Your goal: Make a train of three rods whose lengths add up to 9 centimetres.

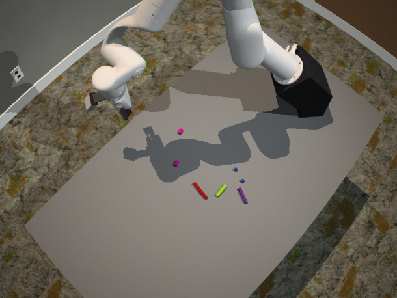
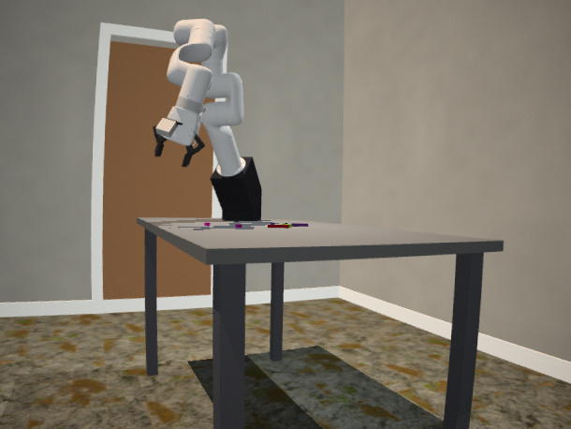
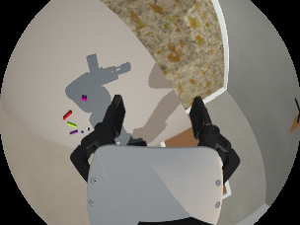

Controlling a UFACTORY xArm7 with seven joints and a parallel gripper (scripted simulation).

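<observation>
On the grey table [image 1: 130, 244] [image 2: 328, 244] lie two magenta rods [image 1: 180, 131] [image 1: 176, 163], two blue rods [image 1: 235, 169] [image 1: 242, 180], a red rod [image 1: 200, 190] [image 2: 279, 226], a lime rod [image 1: 220, 190] and a purple rod [image 1: 242, 195] [image 2: 300, 225], all apart from one another. The wrist view shows one magenta rod [image 3: 85, 97], the red rod [image 3: 67, 114], the lime rod [image 3: 71, 124] and the purple rod [image 3: 74, 131] far off. My gripper [image 1: 125, 113] [image 2: 174, 152] [image 3: 158, 103] is open and empty, high above the table's far left edge.
The arm's black base [image 1: 306, 88] [image 2: 238, 189] stands on the table's back right part. The arm's shadow [image 1: 208, 149] falls across the table's middle. A brown door [image 2: 140, 187] is behind the table.
</observation>
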